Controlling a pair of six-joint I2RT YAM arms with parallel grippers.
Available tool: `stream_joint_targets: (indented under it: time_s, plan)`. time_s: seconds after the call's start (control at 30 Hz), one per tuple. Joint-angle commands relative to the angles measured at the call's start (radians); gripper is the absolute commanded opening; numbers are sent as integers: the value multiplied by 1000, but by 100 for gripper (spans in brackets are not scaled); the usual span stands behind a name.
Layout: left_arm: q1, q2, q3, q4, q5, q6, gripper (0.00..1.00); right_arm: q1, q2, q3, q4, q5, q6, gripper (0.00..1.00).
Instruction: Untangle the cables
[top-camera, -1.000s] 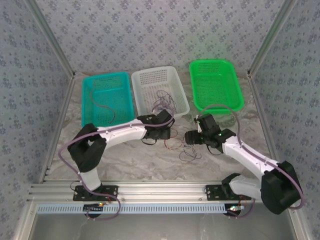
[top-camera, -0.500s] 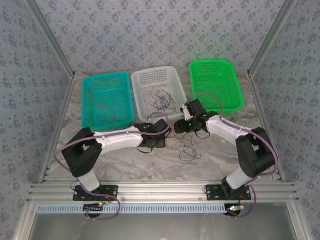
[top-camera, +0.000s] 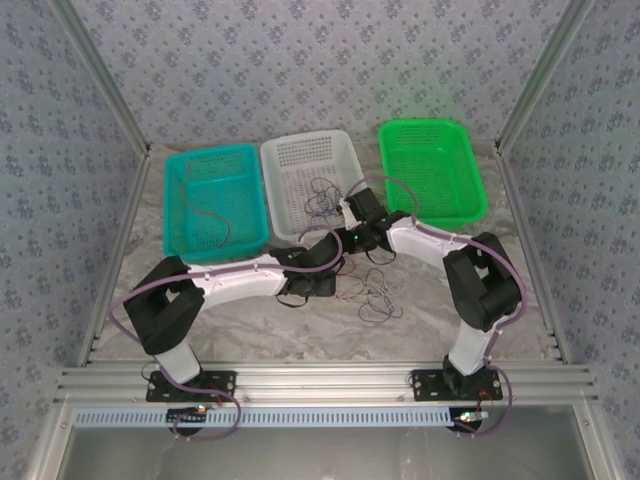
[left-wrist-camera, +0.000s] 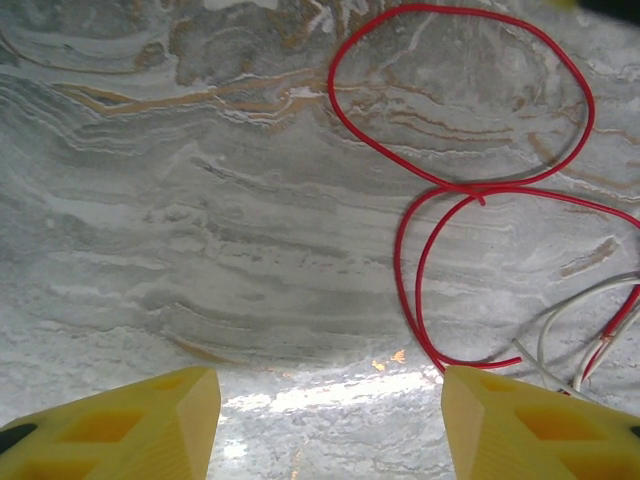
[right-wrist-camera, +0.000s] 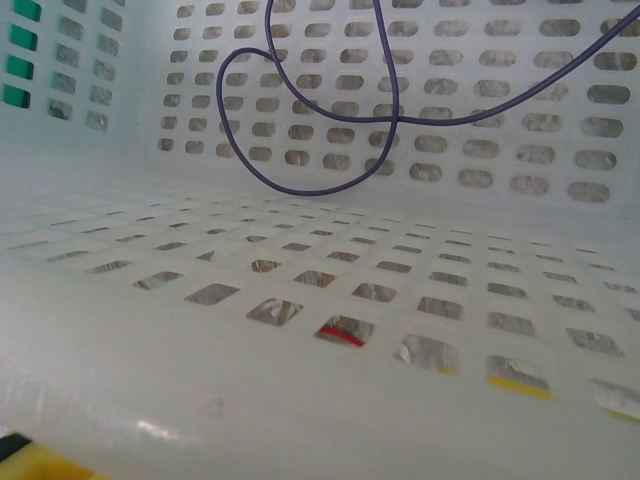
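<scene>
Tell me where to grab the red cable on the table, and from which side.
Grip the red cable on the left arc of its far loop in the left wrist view, likely coming straight down. It lies flat on the table, and that arc is a single strand, clear of the crossing and the white wires.

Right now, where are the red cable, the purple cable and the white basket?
red cable (left-wrist-camera: 462, 187): left wrist view, where its two loops meet.
purple cable (right-wrist-camera: 310, 192): right wrist view, bottom of its loop.
white basket (top-camera: 300, 165): top external view, bare perforated floor.
</scene>
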Motion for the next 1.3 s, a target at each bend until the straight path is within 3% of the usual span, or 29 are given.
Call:
stream_joint_targets:
  time_s: [0.0,0.23,0.53,0.73,1.07,1.27]
  plan:
    - [35,31,-20,55,75,2,60,11,19,40,19,-2,21,62]
    - [68,65,33,87,79,8,63,12,-49,7,-34,25,20,63]
    - [74,134,101,108,84,12,67,-7,-306,-204,-112,105,-31,65]
    - [89,163,116,110,77,-2,73,-8,-391,-323,-144,124,-21,65]
    - [96,255,201,33,52,1,69,-27,-555,-464,-146,185,35,66]
    - [91,287,220,-8,34,6,65,-87,-677,-520,-173,189,27,69]
